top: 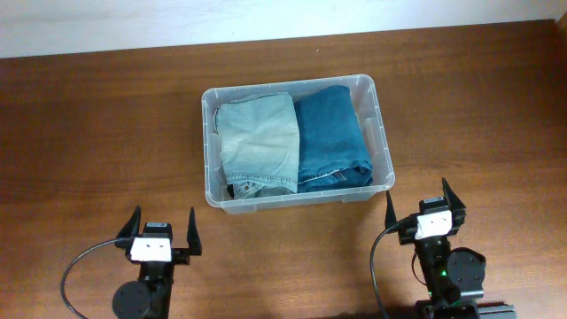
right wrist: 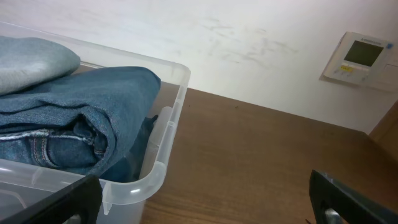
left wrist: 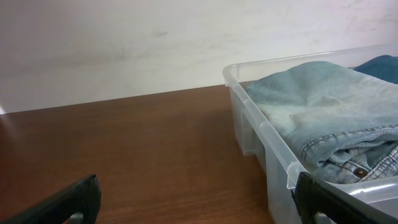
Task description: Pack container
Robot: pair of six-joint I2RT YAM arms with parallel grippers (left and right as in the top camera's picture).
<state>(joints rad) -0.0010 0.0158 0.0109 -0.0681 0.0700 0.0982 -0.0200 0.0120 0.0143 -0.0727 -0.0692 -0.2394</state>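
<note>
Sitting midway along the worktop (top: 89, 133), closer to its far edge than to its near one, the container (top: 382, 133) is being seen from overhead with two folded garments filling it side by side. The light jeans (top: 257, 146) are lying in the half toward the worktop's left edge. The dark jeans (top: 332, 137) are lying in the half toward its right edge, and the two are touching along the middle.

The left gripper (top: 165, 213) is being held near the near edge, left of the container and apart from it. Its jaws are spread wide and nothing is being gripped. The right gripper (top: 416, 190) is being held near the near edge just off the container's near right corner, likewise spread wide with nothing between its jaws.

In the left wrist view, the container's rim (left wrist: 261, 121) is being shown beside one of the dark fingers (left wrist: 323, 202), with the light jeans (left wrist: 311, 99) rising slightly above it. In the right wrist view, the dark jeans (right wrist: 81, 118) are being pressed against the clear wall near a rounded corner (right wrist: 168, 155). A white panel (right wrist: 362, 57) with a small screen is being seen on the wall (right wrist: 249, 37) beyond the far edge.
</note>
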